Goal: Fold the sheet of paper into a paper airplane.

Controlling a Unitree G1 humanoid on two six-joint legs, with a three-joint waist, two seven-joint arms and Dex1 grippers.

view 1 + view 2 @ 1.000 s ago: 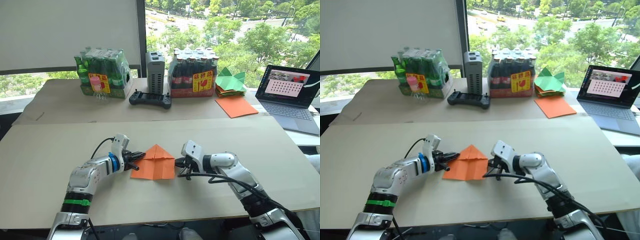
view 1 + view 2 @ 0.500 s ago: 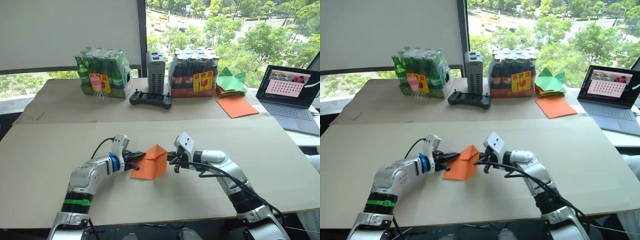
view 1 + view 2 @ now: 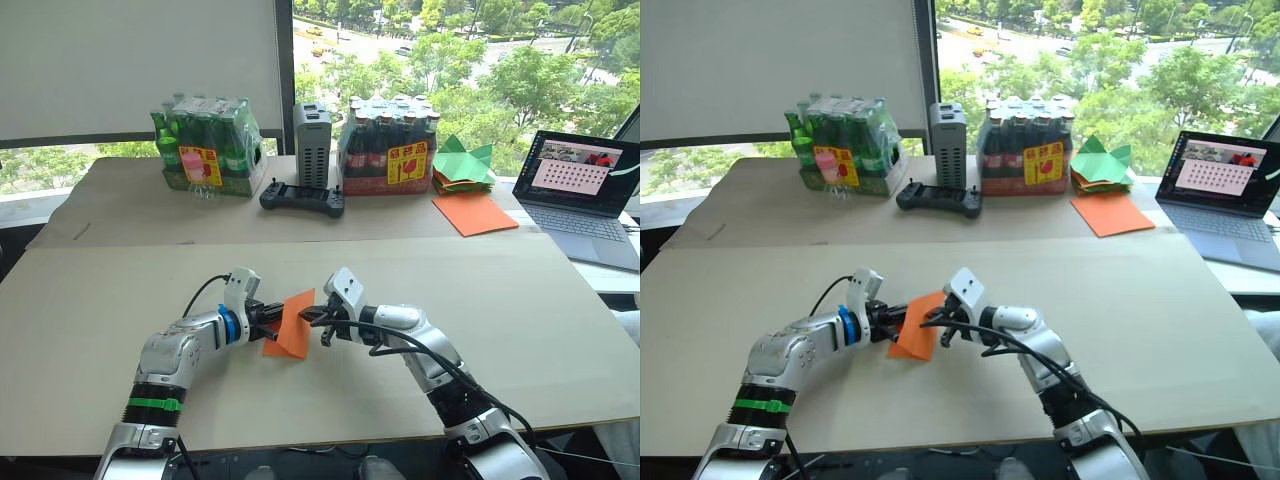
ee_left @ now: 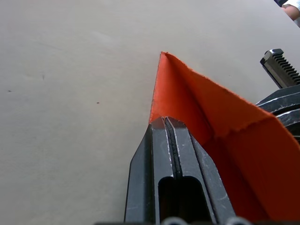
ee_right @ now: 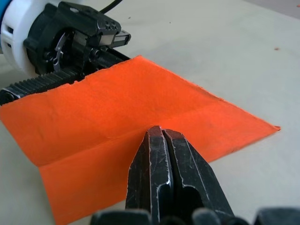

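The sheet of paper (image 3: 292,325), bright orange, stands folded over along its centre crease

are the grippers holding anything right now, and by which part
Both hold the folded orange sheet of paper. The left gripper is shut on one edge; the right gripper is shut on the opposite side, near a crease.

Two shrink-wrapped bottle packs (image 3: 206,145) (image 3: 388,146), one handheld controller (image 3: 302,198), one laptop (image 3: 584,193), one folded orange sheet of paper (image 3: 290,324), two grippers (image 3: 272,320) (image 3: 313,322).

Bright daylight pours in from the window (image 3: 450,60) behind — sharp views, soft shadows, wrist close-ups slightly blurred.
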